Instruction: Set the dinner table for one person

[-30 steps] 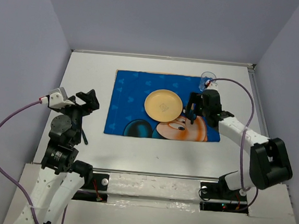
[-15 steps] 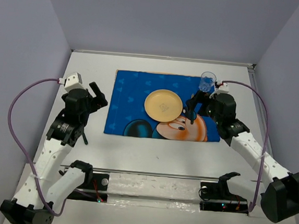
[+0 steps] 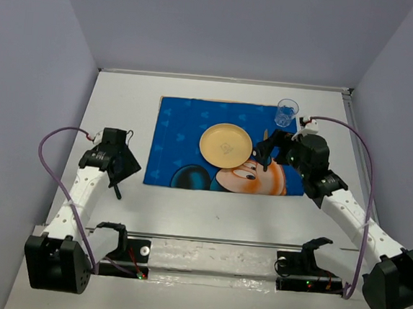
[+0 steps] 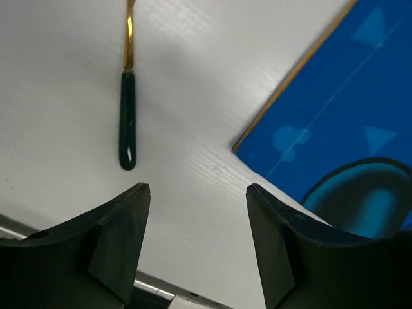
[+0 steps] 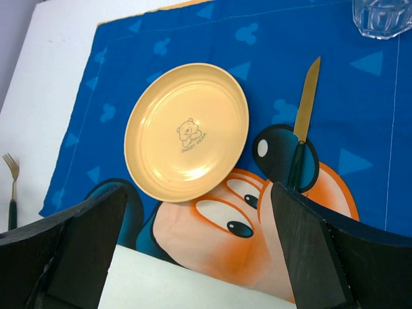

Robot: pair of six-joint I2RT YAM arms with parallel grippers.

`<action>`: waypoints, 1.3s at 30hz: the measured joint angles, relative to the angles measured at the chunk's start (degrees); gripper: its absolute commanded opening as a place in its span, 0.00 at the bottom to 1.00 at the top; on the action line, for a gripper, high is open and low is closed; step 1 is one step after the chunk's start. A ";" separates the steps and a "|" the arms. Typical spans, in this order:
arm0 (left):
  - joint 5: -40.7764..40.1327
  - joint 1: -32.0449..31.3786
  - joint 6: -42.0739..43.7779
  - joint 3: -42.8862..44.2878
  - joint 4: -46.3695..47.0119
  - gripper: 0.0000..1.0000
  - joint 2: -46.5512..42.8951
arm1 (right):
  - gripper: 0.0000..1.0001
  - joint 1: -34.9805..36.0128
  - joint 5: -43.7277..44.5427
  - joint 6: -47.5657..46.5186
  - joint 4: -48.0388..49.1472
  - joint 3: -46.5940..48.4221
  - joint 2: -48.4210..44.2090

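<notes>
Already plate [image 5: 187,132], knife [image 5: 302,122] and glass [image 5: 383,14] lay on the placemat [image 5: 360,96] beneath the spread right gripper [image 5: 198,193]; the fork [image 4: 127,129] ahead of the spread, empty left gripper [image 4: 196,193] seemed unplaced.

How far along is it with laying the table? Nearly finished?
Nearly, it seems. Done: the plate sits on the placemat, the knife right of it, the glass at the mat's far right corner. In hand: nothing; the open left gripper hovers near the fork, lying on the bare table left of the mat. Left: perhaps just that fork.
</notes>
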 measured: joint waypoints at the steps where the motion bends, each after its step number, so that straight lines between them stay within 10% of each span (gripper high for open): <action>1: 0.13 0.72 -0.22 -0.72 -0.48 0.72 0.79 | 0.98 0.00 0.00 0.07 0.04 0.00 -0.24; 23: 5.31 19.63 4.50 -2.58 11.50 0.38 23.76 | 0.97 0.00 0.13 0.11 0.07 0.00 -3.52; 28: 5.40 20.09 4.96 -2.89 14.91 0.00 25.44 | 0.97 0.00 0.15 0.11 0.07 0.00 -3.52; 39: 5.95 20.61 7.13 -2.21 16.70 0.00 22.27 | 0.96 0.00 0.37 0.13 0.04 0.00 -2.51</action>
